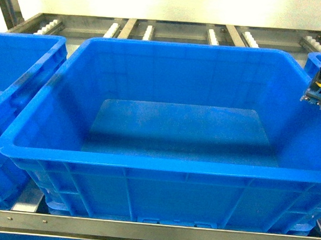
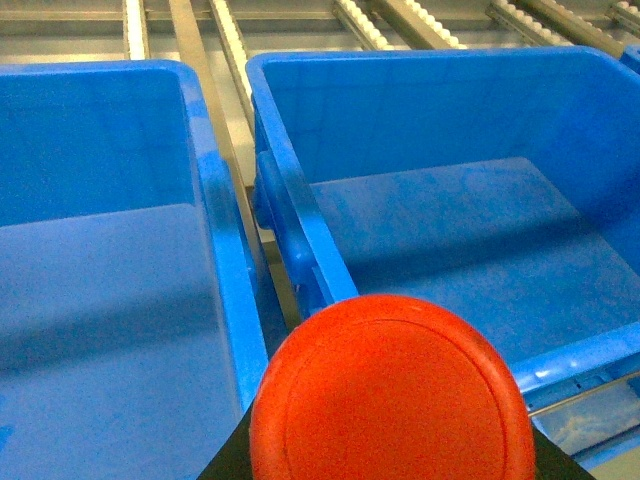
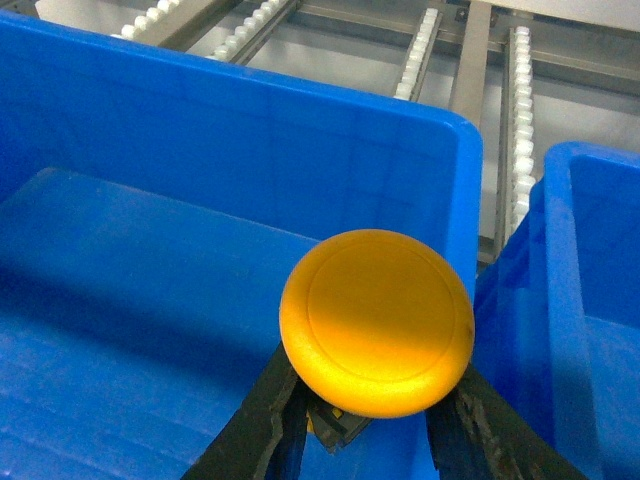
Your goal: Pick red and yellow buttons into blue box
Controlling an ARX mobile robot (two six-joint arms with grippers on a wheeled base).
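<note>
Roller rack (image 1: 170,32) of grey metal carries everything; its rails with white rollers run behind the crates, and its front bar passes under them.

On the rack the blue box (image 1: 147,165) takes the middle of the head view. It is big and deep, with a thick rim and ribbed outer walls, and its flat bottom is bare. A second blue crate (image 1: 23,59) stands just beside it on the left, with a narrow gap between the two walls, and only a corner of a third blue crate (image 1: 314,59) shows at the right edge of the view.

The right gripper (image 3: 372,425) holds the yellow button (image 3: 377,322): two dark fingers (image 3: 255,425) press the base from both sides, below the round cap. In the right wrist view this button hangs inside the blue box, close to its right wall and near the back right corner. In the head view it shows small at the right edge, over the right rim.

The red button (image 2: 390,395) fills the bottom of the left wrist view, with a bit of dark gripper finger on each side of the cap. It hangs above the front left corner of the blue box, over the gap to the second crate. The left gripper itself is mostly hidden behind the cap, but its jaws are closed on the button.
</note>
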